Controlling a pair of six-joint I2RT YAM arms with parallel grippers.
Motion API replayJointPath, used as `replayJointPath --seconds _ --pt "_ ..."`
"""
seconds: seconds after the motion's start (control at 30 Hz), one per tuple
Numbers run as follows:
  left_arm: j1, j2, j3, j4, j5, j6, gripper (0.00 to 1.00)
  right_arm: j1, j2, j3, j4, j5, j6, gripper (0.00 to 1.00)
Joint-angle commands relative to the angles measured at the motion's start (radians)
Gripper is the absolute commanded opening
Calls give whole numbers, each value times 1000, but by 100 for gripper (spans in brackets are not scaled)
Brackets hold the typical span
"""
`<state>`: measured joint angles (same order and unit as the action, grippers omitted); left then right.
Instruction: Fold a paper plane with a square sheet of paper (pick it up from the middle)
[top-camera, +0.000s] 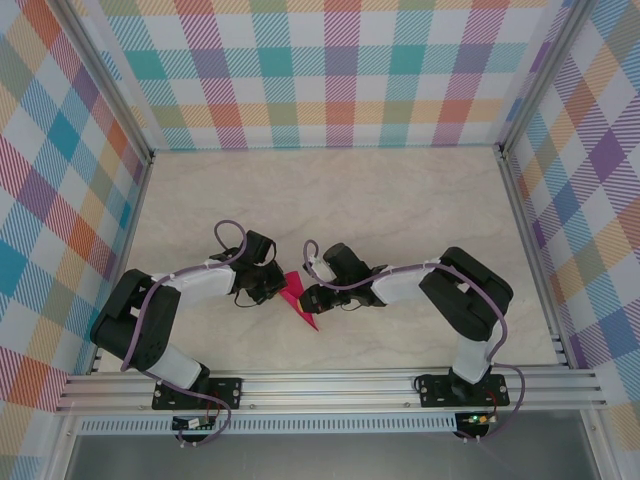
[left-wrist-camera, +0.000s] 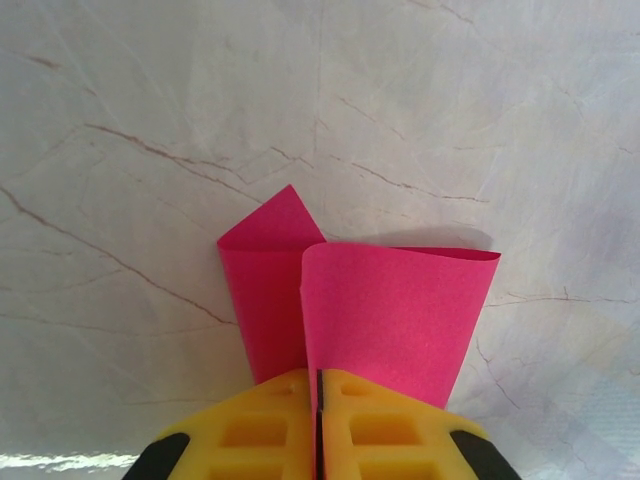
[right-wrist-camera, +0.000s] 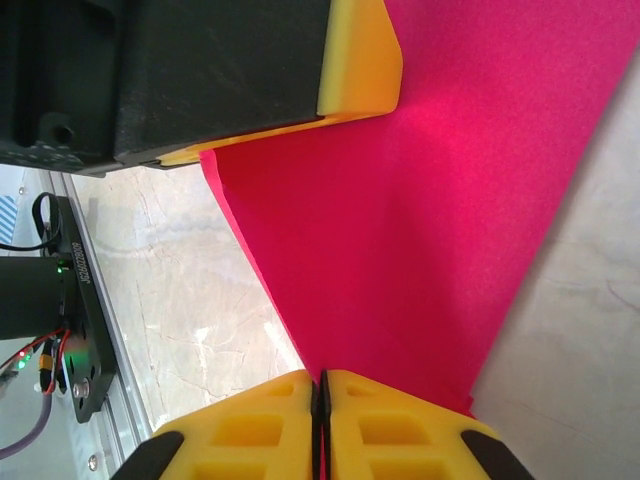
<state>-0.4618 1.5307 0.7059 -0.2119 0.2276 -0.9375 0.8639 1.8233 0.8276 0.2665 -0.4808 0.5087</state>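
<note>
Pink sheet of paper (top-camera: 298, 297), already part-folded to a pointed shape, is sitting btw the two arms over the near-centre of the bench (top-camera: 350, 190), tip pointing toward the near edge. Can't tell if it's resting on the bench or hanging just above.

Left jaws are pinching it fully closed at one end. In left wrist view two flaps are splaying out beyond the yellow fingers (left-wrist-camera: 250, 405). Right jaws are slightly open around the paper's edge from the opposite side, w/ the left arm's yellow finger (right-wrist-camera: 360, 60) pressing on the same sheet close by.

Looks like a mid-fold step, both sides working to set or shift a crease. Doing it well means:
- holding both pinches firm w/o pulling apart, since thin paper is prone to tearing
- lining up layers along the centre crease before pressing
- moving one arm at a time so flaps aren't twisting
- flattening the fold vs the bench, not in air
</note>
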Motion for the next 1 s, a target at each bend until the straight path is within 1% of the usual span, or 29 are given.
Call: replayJointPath --seconds 0.0,0.07,0.1,0.17,0.23,0.4,0.57,0.67,0.73,0.83,0.93,0.97 --pt "18 6 24 -37 12 16 8 -5 -2 -10 24 -28 -8 10" --pt "17 8 25 -41 11 14 8 -6 -2 -13 28 -43 -3 11" --pt "17 8 24 -40 10 14 8 -7 1 -12 26 -54 -3 12" --pt "17 6 21 -42 8 14 8 -7 2 -12 22 -57 2 19" --pt "17 6 21 -47 6 15 8 -6 -3 -18 23 -58 3 19" --pt "17 6 24 -55 -2 18 8 -6 -34 -38 21 -54 9 18" --pt "17 14 23 -58 -6 18 8 -6 -39 -51 37 -82 12 8" --pt "17 16 25 -58 -12 19 8 -6 -42 -60 38 -93 4 12" --pt "17 16 27 -58 -13 19 8 -5 -49 -67 36 -103 -8 11" --pt "17 17 30 -92 -17 18 9 -5 -52 -71 7 -103 -33 17" --pt "17 20 33 -90 -14 17 8 -5 -53 -65 -45 -77 -62 14" --pt "17 19 32 -85 -9 17 8 -4 -54 -64 -54 -72 -69 10"
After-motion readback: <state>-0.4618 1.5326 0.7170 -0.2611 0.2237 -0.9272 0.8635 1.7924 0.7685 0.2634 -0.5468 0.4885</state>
